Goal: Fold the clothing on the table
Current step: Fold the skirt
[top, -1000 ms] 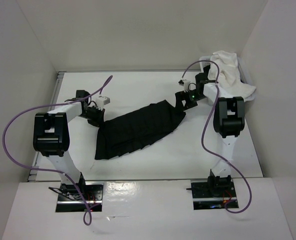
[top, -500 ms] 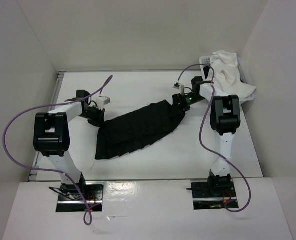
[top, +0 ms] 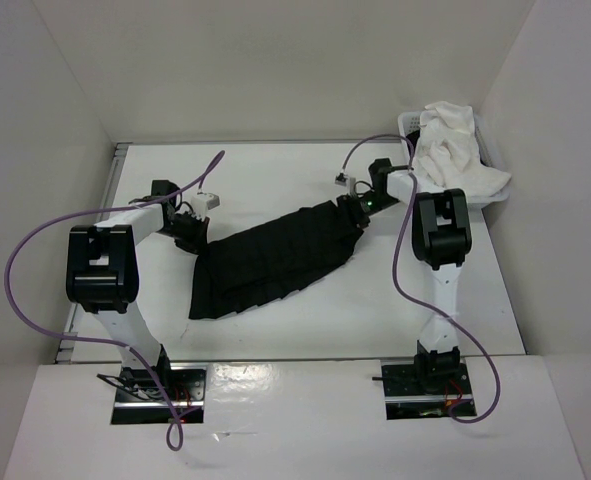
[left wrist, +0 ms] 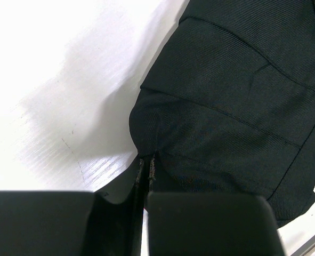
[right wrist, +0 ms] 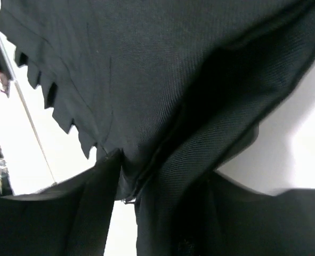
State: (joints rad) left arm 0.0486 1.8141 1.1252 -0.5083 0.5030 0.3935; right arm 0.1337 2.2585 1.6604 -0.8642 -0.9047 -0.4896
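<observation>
Far right corner: small white plastic basket (top: 409, 122), only short stretches of its rim visible. White cloth garment (top: 453, 148) heaped inside it — crumpled, piled above the rim and spilling over the near side. Plain white enclosure walls (top: 295, 70) stand at left, back and right.

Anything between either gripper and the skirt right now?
Nothing visible. The left gripper is shut on the skirt's left edge. The right gripper's fingers straddle a fold at its far right end. The white cloth sits in the far right corner, apart from the skirt.
</observation>
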